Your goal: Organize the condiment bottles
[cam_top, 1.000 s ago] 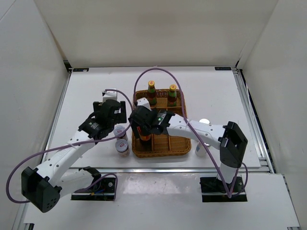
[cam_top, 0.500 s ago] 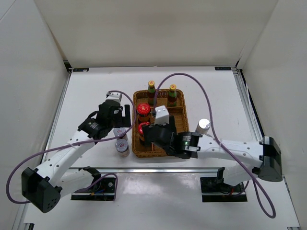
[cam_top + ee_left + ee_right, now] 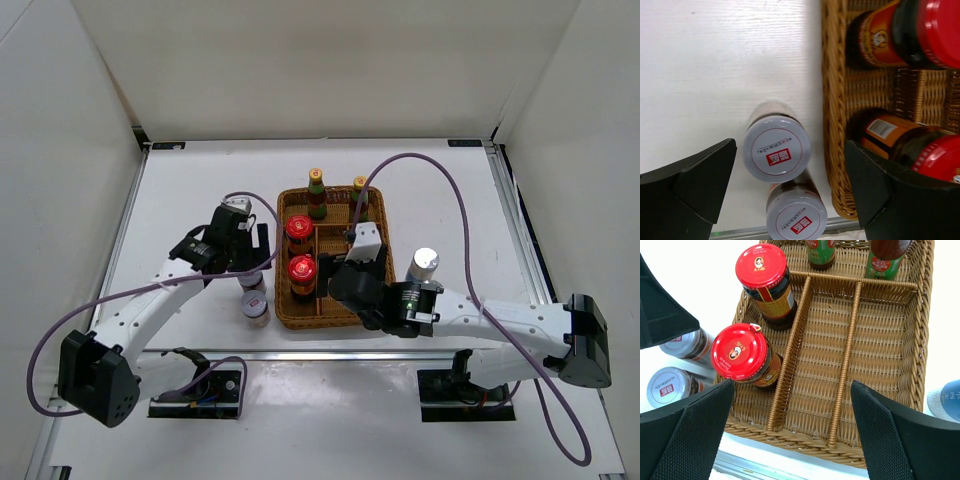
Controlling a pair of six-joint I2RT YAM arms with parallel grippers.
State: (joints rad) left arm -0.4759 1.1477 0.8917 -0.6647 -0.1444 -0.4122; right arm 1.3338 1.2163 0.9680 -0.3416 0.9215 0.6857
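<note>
While both claws stand spread wide and empty, items read as follows. Item: left claw [image 3: 790, 144], above two silver-lidded jars [image 3: 776, 148] with flat, round printed lids. These stand on the white tabletop [image 3: 700, 60] just beside the wicker tray [image 3: 832, 100]. Item: right claw [image 3: 792, 385], over the tray's woven, ribbed compartments. Two glossy red-lidded jars [image 3: 761, 265] occupy the left compartment. Two sauce bottles [image 3: 821, 252] stand in the rear compartment, tops cut off. One silver cylinder [image 3: 946, 400] stands right of the tray, mostly cropped.
</note>
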